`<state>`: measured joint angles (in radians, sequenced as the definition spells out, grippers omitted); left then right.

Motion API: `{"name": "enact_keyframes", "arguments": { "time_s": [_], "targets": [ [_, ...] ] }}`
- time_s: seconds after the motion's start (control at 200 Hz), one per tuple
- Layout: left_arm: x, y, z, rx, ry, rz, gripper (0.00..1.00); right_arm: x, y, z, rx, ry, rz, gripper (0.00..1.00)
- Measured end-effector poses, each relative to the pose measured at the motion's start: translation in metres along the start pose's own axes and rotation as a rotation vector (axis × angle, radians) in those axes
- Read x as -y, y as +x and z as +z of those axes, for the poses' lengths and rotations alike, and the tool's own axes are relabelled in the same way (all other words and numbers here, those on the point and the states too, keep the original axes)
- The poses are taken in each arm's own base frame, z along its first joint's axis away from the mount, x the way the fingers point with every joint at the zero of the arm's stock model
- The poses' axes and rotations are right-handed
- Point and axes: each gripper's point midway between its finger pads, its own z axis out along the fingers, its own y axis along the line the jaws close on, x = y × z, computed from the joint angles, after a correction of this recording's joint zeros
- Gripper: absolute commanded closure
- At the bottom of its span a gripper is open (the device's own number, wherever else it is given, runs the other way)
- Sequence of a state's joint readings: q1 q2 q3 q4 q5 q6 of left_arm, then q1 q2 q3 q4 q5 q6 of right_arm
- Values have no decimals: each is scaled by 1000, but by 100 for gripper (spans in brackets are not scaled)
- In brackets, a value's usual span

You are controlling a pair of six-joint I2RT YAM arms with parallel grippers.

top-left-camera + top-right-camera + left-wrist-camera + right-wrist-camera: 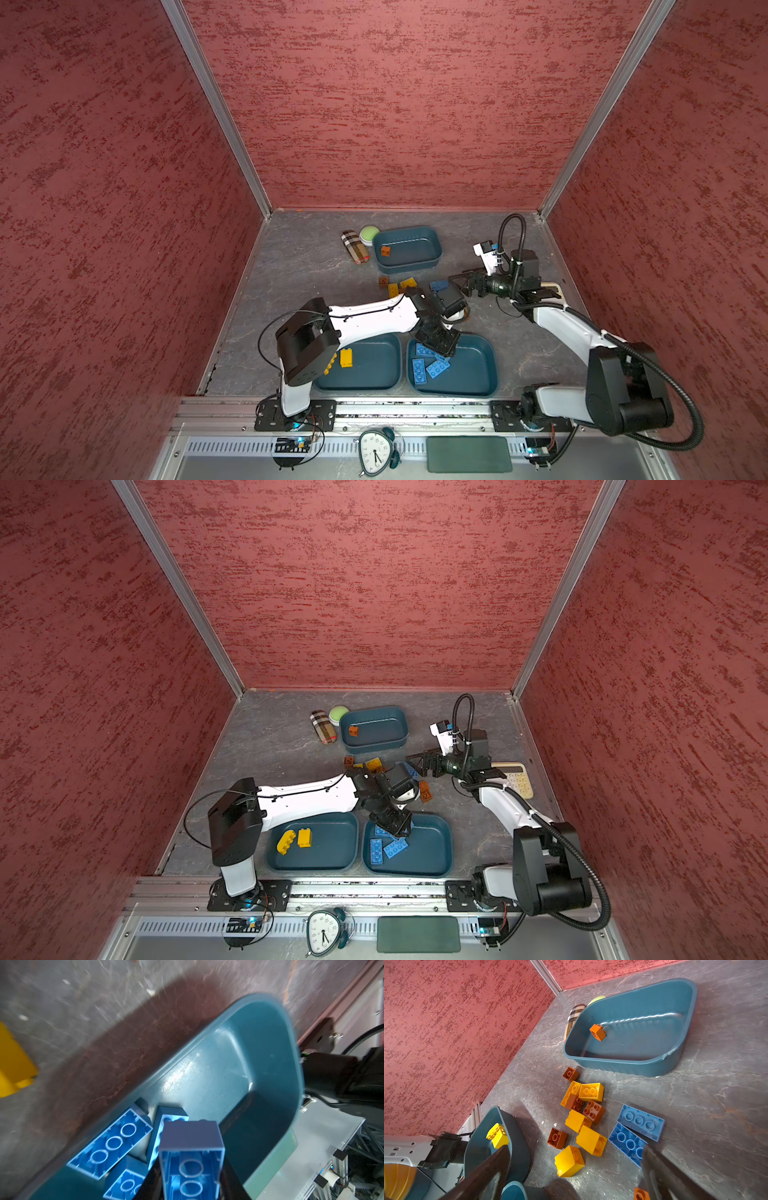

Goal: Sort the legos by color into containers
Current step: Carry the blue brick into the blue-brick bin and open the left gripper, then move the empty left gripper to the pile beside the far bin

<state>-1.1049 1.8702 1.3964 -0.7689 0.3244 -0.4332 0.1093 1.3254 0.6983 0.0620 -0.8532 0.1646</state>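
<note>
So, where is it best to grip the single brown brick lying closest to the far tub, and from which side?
Grip the brown brick across two opposite flat walls, coming straight down from above. It is small and squarish, and it lies apart from the yellow bricks and the tub, so probably both walls are free for the jaws.

Looking down past right gripper (576,1147), jaws spread wide. Below: loose cluster of yellow and brown studded plastic bricks (583,1118) on grey marbled tabletop (716,1095), two long blue bricks (640,1122) hollow side up, side by side, just beside it. Beyond: dark teal shallow plastic tub (623,1061) holding one orange-brown brick (598,1032). Second teal tub (517,1136) nearer, yellow brick (497,1135) inside.
</note>
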Motion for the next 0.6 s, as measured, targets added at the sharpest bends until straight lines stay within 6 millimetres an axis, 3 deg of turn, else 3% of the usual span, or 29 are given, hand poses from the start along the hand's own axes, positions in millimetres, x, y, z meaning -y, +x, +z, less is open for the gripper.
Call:
{"name": "enact_keyframes", "arguments": {
  "time_s": [0.16, 0.296, 0.451, 0.601],
  "targets": [
    [-1, 15, 14, -56, 6, 9, 66, 0, 1, 0, -5, 1, 6, 1],
    [6, 24, 15, -79, 33, 41, 58, 0, 2, 0, -5, 2, 6, 1],
    [6, 27, 12, -91, 32, 66, 42, 0, 2, 0, -5, 2, 6, 1],
    [1, 19, -5, -61, 23, 78, 34, 0, -1, 0, -7, 2, 7, 1]
  ]
}}
